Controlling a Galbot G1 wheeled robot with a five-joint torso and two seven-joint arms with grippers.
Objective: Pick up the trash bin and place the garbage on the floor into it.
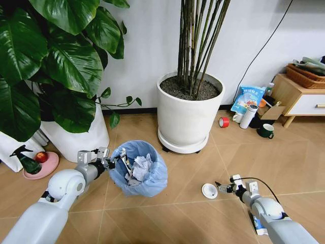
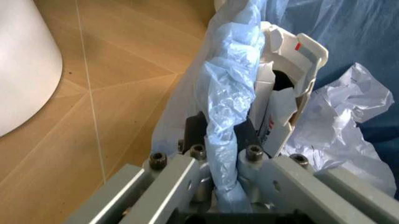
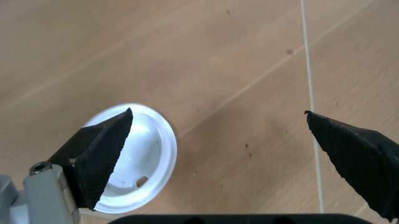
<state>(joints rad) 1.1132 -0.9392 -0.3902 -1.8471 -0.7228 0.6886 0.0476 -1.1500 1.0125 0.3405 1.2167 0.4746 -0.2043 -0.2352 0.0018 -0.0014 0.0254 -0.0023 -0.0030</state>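
The trash bin (image 1: 147, 180), lined with a crinkly light-blue bag, sits low over the floor in front of the white planter. My left gripper (image 1: 120, 158) is shut on its left rim; in the left wrist view the gripper (image 2: 227, 140) pinches the bag-covered rim (image 2: 227, 88). Crumpled white paper (image 1: 142, 165) (image 2: 339, 128) and torn white card (image 2: 290, 88) lie inside. My right gripper (image 1: 219, 188) is open just above the floor beside a white disc (image 1: 209, 190). In the right wrist view the disc (image 3: 149, 154) lies by one fingertip (image 3: 103, 149). A blue-white packet (image 1: 258, 224) lies under my right forearm.
A large white planter (image 1: 187, 119) stands behind the bin, another white pot (image 1: 76, 137) with broad leaves at left. A green spray bottle (image 1: 28, 161) rests on a pink dish. A red tape roll (image 1: 224, 122), dark mug (image 1: 266, 131), white bottle (image 1: 248, 116) and wooden cabinet (image 1: 297, 96) are at right.
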